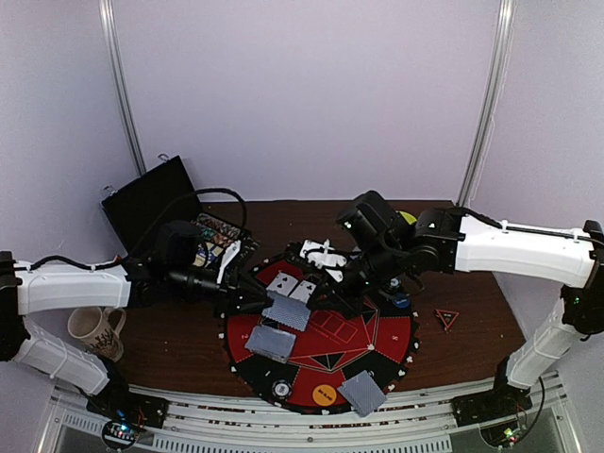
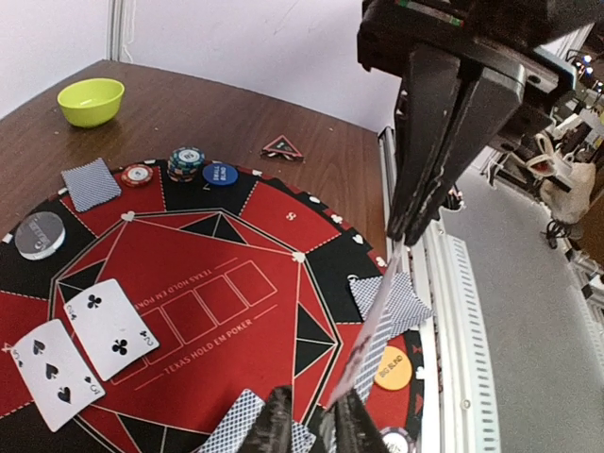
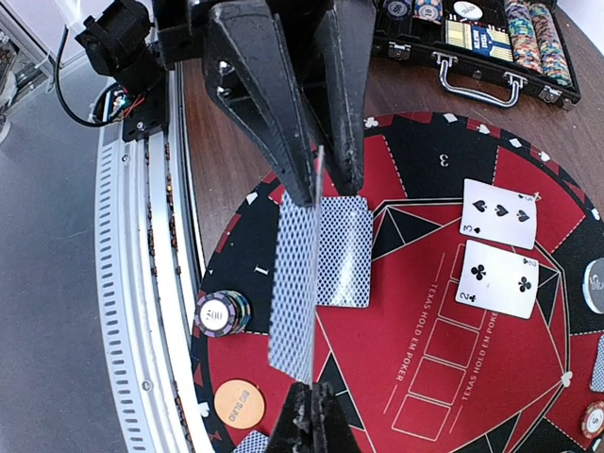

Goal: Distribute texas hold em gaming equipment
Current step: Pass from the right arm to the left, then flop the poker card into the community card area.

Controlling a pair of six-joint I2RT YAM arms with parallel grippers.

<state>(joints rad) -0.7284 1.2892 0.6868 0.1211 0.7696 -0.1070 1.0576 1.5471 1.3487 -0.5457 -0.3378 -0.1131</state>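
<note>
Grey-blue backs are showing nearest the front: one playing card (image 1: 362, 392) is lying face down at the near rim of the mat (image 1: 392, 335), beside an orange button disc (image 1: 324, 394) and a striped chip stack (image 1: 281, 388). Further in, a second face-down card (image 1: 270, 342) is resting flat. Above it, the right gripper (image 3: 311, 401) is clamping one end of an upright card (image 3: 293, 283), held on edge over the mat. The left gripper (image 3: 327, 184) is straddling the opposite end, fingers parted with a gap showing. Beyond, two face-up cards, a spade (image 3: 498, 214) and a club (image 3: 497, 278), are lying side by side. Farthest, a chip case (image 1: 222, 241) is sitting open on the table (image 1: 477, 288).
</note>
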